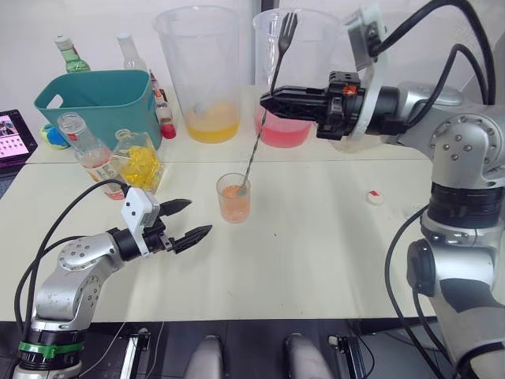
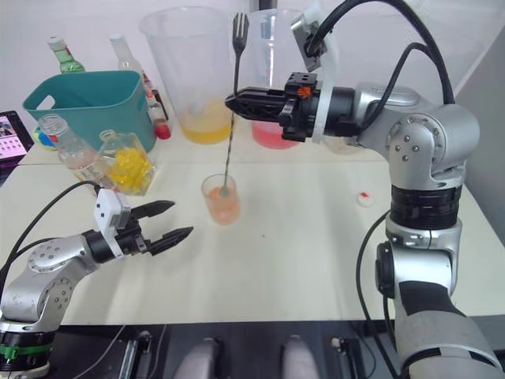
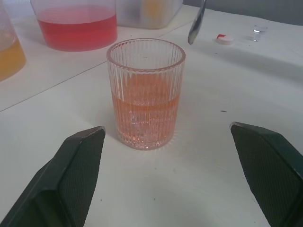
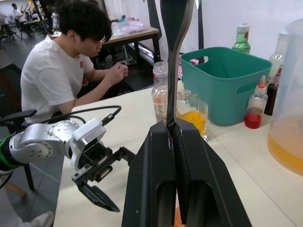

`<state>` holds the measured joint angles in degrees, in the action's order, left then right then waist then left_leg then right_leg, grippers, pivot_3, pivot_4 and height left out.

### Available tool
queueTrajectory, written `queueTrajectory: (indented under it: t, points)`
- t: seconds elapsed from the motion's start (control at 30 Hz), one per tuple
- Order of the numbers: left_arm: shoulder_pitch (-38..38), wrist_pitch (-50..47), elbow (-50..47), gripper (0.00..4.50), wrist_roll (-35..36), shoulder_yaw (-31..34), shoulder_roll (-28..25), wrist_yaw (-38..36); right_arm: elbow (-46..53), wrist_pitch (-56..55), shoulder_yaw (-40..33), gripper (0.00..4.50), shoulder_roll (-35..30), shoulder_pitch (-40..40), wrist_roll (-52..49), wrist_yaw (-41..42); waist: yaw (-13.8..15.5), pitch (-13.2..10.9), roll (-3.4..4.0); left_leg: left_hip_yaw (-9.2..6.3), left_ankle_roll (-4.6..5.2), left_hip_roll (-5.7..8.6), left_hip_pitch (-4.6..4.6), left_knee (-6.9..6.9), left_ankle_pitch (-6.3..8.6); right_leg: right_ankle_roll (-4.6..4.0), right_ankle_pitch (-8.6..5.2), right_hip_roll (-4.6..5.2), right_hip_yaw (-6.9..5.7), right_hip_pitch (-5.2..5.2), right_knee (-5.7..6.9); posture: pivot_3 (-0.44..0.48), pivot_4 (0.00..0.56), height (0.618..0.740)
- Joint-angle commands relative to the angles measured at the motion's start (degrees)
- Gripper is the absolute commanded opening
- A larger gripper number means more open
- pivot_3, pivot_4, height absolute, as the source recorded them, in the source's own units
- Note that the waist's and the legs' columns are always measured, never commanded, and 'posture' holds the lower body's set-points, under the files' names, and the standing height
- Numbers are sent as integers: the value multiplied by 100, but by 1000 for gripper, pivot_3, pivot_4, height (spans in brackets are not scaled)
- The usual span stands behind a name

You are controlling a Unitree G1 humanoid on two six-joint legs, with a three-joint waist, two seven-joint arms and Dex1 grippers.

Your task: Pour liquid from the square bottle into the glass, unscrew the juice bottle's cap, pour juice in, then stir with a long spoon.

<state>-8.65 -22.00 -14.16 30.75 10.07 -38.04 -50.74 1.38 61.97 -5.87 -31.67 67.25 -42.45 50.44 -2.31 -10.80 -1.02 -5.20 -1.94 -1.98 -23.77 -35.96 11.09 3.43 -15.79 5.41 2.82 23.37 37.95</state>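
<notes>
Fingers of the right gripper [image 1: 268, 100] pinch the spoon [image 1: 254, 154] upright, its bowl just above the glass [image 1: 233, 197], while the left gripper [image 1: 185, 222] waits wide open beside it, holding nothing.

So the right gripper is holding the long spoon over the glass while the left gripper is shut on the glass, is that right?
Not quite: the left gripper is open, its fingers apart and short of the glass, without touching it, as the left wrist view shows. The right gripper does hold the long spoon over the glass.

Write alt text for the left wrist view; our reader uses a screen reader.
A small ribbed clear glass, about half full of orange-pink liquid, stands on a white table beyond the open left gripper's two black fingers.
</notes>
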Motion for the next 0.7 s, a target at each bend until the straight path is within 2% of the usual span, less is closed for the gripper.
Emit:
queueTrajectory:
  t: [0.03, 0.27, 0.47, 0.57, 0.7]
  points:
    - [-79, 34, -158, 4470, 122, 145, -79, -77, -22, -142, -343, 0, -309, 222, -61, -14, 2, 0, 0, 0, 0, 0, 0, 0, 0, 0, 0, 0, 0, 0, 0, 0, 150, 740]
    - [-346, -154, -233, 4470, 431, 278, -184, -190, -194, -156, -431, 0, -863, 272, 117, -179, -13, 0, 0, 0, 0, 0, 0, 1, 0, 0, 0, -1, 0, 0, -2, 0, 150, 740]
    - [-724, -464, -581, 4470, 1043, 394, -358, -459, -574, 617, -143, 0, -1779, 433, 282, -107, 17, -1, -1, 1, 1, 2, -6, 0, 0, 0, 0, 3, 0, -1, -17, 0, 150, 740]
    - [-791, -644, -700, 4470, 1205, 361, -484, -550, -565, 1193, 469, 0, -2307, 530, 600, -155, -11, -2, 0, 2, 1, 1, -6, 2, 1, 0, 0, 2, 0, -2, -21, 0, 150, 740]
    - [-823, -625, -771, 4470, 1164, 320, -535, -565, -668, 1548, 1211, 0, -2800, 551, 553, 601, -29, -2, 1, 3, 3, -1, -5, 5, 2, -3, -2, 0, 0, 0, -24, 0, 150, 740]
